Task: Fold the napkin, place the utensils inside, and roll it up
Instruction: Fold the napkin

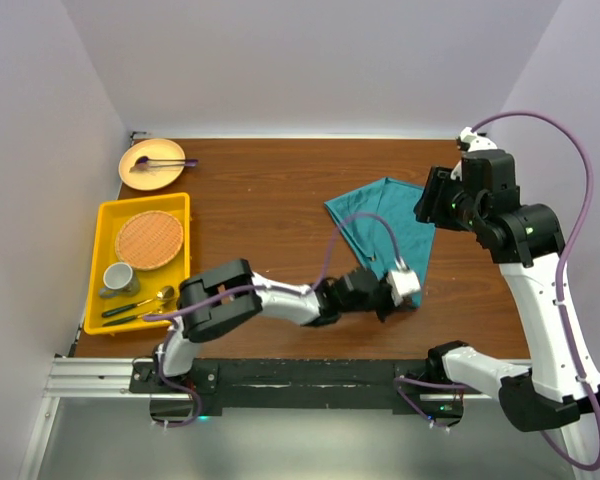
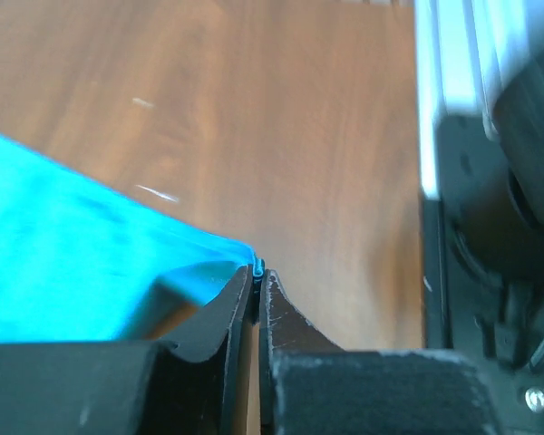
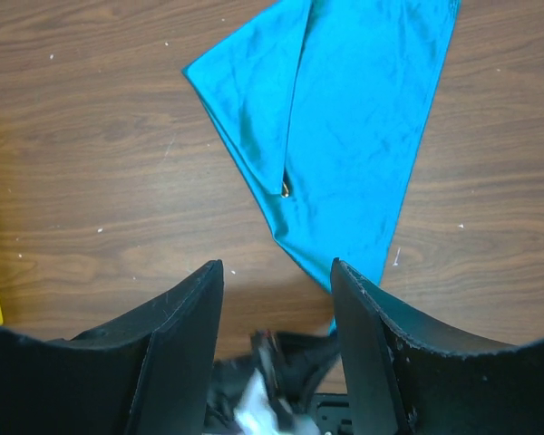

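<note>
The teal napkin (image 1: pixel 385 225) lies folded into a long pointed shape right of the table's middle. It fills the top of the right wrist view (image 3: pixel 354 127). A small gold-coloured tip (image 3: pixel 284 190) peeks from under its folded flap. My left gripper (image 1: pixel 405 290) is at the napkin's near corner and is shut on that corner (image 2: pixel 256 269); the cloth (image 2: pixel 63 263) stretches away to the left. My right gripper (image 1: pixel 432 200) hovers open and empty above the napkin's right edge, its jaws wide apart (image 3: pixel 276 272).
A yellow tray (image 1: pixel 105 225) at the left holds a woven coaster (image 1: pixel 149 240), a cup (image 1: pixel 119 277) and dark-handled cutlery (image 1: pixel 135 305). A tan plate (image 1: pixel 150 165) with a purple-ended stick (image 1: pixel 165 162) sits at the back left.
</note>
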